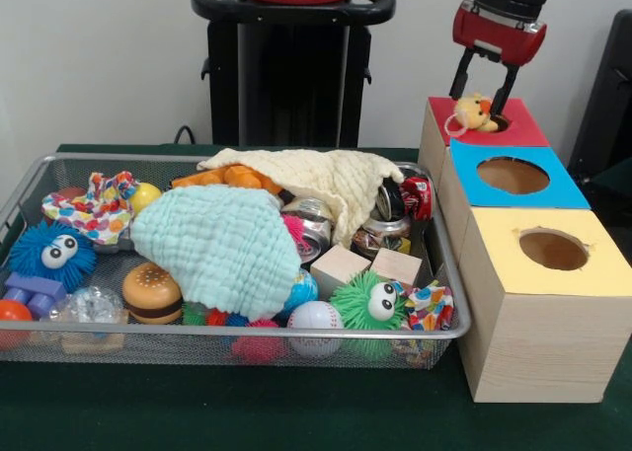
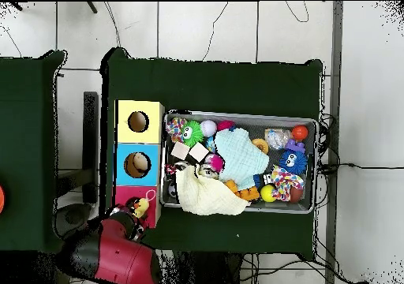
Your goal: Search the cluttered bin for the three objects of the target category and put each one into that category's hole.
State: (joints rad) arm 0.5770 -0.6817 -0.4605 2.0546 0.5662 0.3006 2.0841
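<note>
The gripper hangs released over a plush resting at the red box's hole, so next comes searching the bin for another.

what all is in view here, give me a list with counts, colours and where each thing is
wire basket: 1, silver, on the green table
boxes: 3, wooden, in a row right of the basket; red top farthest, blue top middle, yellow top nearest
plush toy: 1, yellow and orange, at the red box's hole
another plush toy: orange, partly under the cream cloth
cloths: cream at the back, mint in the middle
fuzzy balls: blue at left, green in front
toy burger: 1, front left
white ball: 1, front
wooden blocks: 2, plain
end effector: red and black, open, around the toy at the red box
</note>
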